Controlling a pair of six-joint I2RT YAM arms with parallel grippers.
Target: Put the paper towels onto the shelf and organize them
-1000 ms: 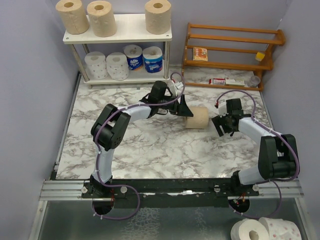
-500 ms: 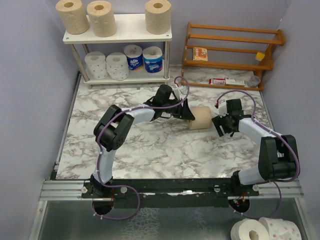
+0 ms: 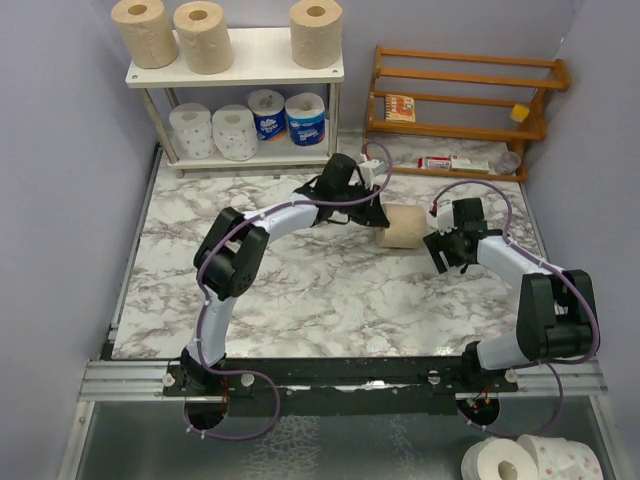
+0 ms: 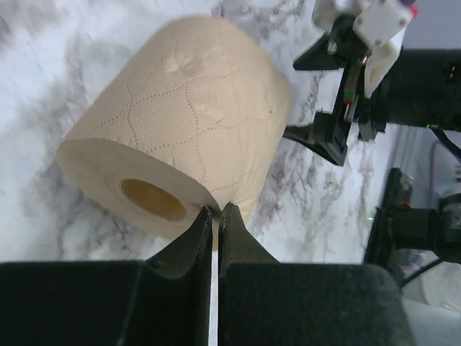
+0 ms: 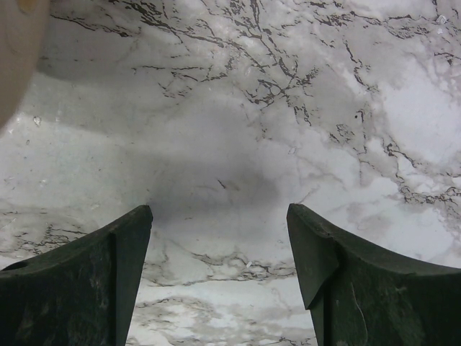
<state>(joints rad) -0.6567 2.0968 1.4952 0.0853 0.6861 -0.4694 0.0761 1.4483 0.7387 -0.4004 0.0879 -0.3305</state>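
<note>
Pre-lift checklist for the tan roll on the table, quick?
1. Left pincer shut: ok.
2. Roll body between its jaws: not ok, the tips meet at the roll's end rim.
3. Paper pinched in the tips: cannot tell.
4. Right pincer open, nothing between its jaws: ok.
5. Roll lying on its side on the table: ok.
6. Free gap on the shelf top board: ok.

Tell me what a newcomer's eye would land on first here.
A tan paper roll lies on its side on the marble table, right of centre, with the left gripper shut, its tips at the roll's near rim. The right gripper hangs open over bare marble just to the roll's right. At the back left, the white shelf holds three tan rolls on top and four more rolls below.
</note>
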